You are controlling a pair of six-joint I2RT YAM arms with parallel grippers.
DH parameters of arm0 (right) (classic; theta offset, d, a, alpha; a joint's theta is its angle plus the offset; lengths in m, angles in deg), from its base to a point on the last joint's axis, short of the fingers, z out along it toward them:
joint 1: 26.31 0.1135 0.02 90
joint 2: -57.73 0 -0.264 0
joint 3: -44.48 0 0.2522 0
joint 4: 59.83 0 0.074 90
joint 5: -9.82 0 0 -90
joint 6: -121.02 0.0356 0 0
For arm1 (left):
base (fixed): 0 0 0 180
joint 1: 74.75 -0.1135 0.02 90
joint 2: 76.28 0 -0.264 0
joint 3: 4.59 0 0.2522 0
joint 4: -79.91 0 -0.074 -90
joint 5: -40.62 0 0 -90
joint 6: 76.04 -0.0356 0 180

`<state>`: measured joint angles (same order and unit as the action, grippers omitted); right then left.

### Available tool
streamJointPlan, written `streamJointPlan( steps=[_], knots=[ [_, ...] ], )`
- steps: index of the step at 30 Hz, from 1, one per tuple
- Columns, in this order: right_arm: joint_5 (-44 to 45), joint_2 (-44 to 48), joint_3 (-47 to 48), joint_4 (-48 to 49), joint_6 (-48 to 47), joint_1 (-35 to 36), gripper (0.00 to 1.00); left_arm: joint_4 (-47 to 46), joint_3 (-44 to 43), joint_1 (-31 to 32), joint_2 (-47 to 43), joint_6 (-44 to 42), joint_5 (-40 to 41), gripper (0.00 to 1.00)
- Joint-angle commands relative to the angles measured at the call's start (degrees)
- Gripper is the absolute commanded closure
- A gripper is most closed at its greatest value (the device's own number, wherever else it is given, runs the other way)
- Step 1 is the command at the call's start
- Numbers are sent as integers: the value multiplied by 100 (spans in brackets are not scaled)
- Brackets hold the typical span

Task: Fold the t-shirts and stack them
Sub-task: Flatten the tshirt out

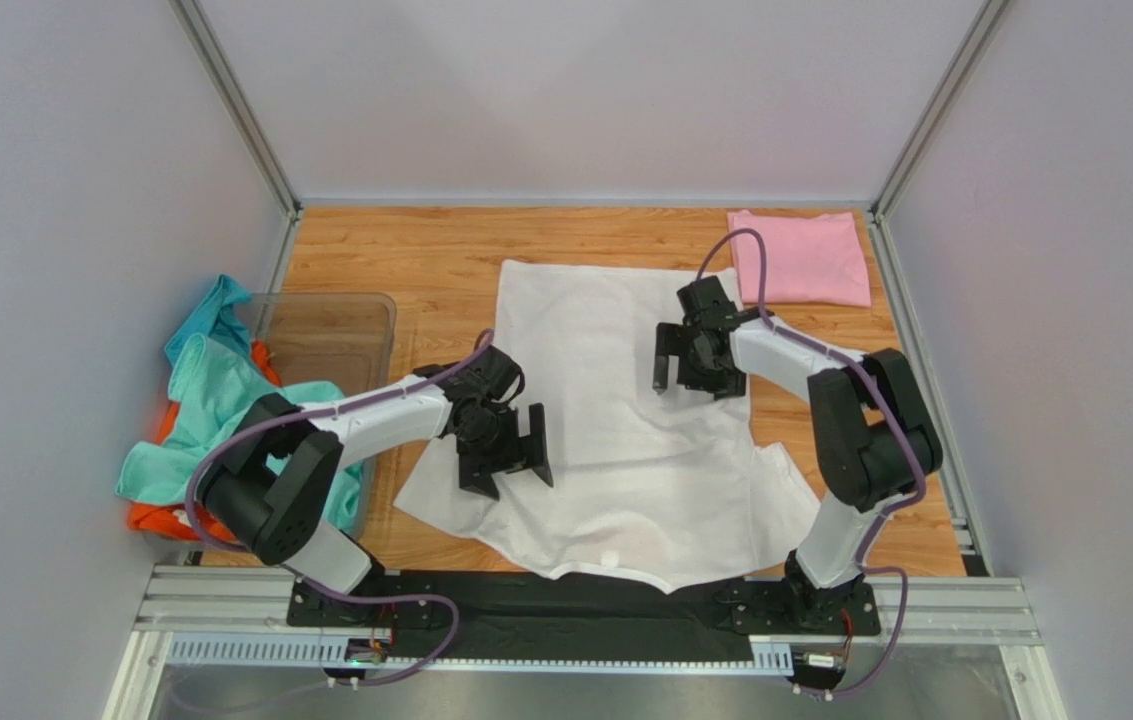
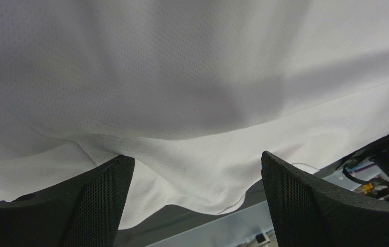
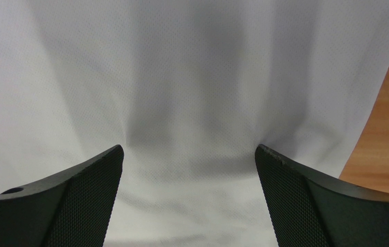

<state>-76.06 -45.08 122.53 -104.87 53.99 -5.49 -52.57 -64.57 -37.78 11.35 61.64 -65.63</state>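
Note:
A white t-shirt lies spread across the middle of the wooden table, its near edge hanging over the front. It fills the left wrist view and the right wrist view. My left gripper is open and empty, low over the shirt's left part. My right gripper is open and empty, low over the shirt's upper right part. A folded pale pink t-shirt lies at the back right corner. A teal t-shirt and an orange one are heaped at the left.
A clear plastic bin stands at the left, with the heap of shirts in it. Bare wooden table shows behind the white shirt. Grey walls close in the left, back and right sides.

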Motion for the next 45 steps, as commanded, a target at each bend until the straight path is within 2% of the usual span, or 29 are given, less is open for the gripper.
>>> streamJointPlan(
  steps=[1, 6, 8, 11, 12, 14, 15, 16, 18, 21, 26, 29, 32, 36, 42, 45],
  knots=[
    [10, 556, -1055, -71, 428, 1, 0, -511, -159, -277, 490, -188, 174, 1],
    [-726, 1631, -2297, 210, 771, 237, 0, -362, -887, -761, 1289, -663, 351, 2],
    [-825, 2018, -2692, 211, 937, 483, 0, -221, -1555, -867, 1825, -987, 333, 3],
    [-747, 2378, -2992, 193, 1447, 1212, 0, 103, -2731, -911, 2704, -1401, 281, 4],
    [-720, 2536, -3027, 176, 1779, 1597, 0, 279, -3466, -928, 2941, -1602, 272, 4],
    [-632, 2695, -3072, 141, 2079, 1942, 0, 622, -4225, -990, 3592, -1823, 376, 4],
    [-571, 2774, -3046, 123, 2220, 2239, 0, 745, -5021, -1025, 3811, -2006, 412, 4],
    [-544, 2905, -3002, 114, 2387, 2373, 0, 1129, -5464, -1095, 4223, -2061, 534, 4],
    [-483, 3029, -2748, 36, 2380, 2663, 0, 1562, -6656, -1131, 4559, -2288, 553, 5],
    [-167, 3152, -2344, -246, 2205, 2770, 0, 1801, -7303, -1131, 4588, -2499, 570, 5],
    [588, 3249, -1763, -623, 1748, 2569, 0, 1863, -6982, -1139, 3763, -2501, 624, 4],
    [651, 3161, -1508, -686, 1599, 2060, 0, 1661, -5955, -1139, 3007, -2404, 307, 4],
    [809, 3117, -1376, -651, 1396, 1455, 0, 1012, -4209, -1096, 2207, -2071, -26, 4],
    [608, 2802, -1349, -519, 1150, 714, 0, 37, -2947, -842, 1468, -1657, -333, 4],
    [459, 2353, -1551, -334, 1096, 388, 0, -282, -2594, -630, 1870, -1411, -528, 5],
    [151, 2326, -1857, -80, 1236, 397, 0, -177, -2559, -647, 2029, -1411, -275, 5]
  ],
)
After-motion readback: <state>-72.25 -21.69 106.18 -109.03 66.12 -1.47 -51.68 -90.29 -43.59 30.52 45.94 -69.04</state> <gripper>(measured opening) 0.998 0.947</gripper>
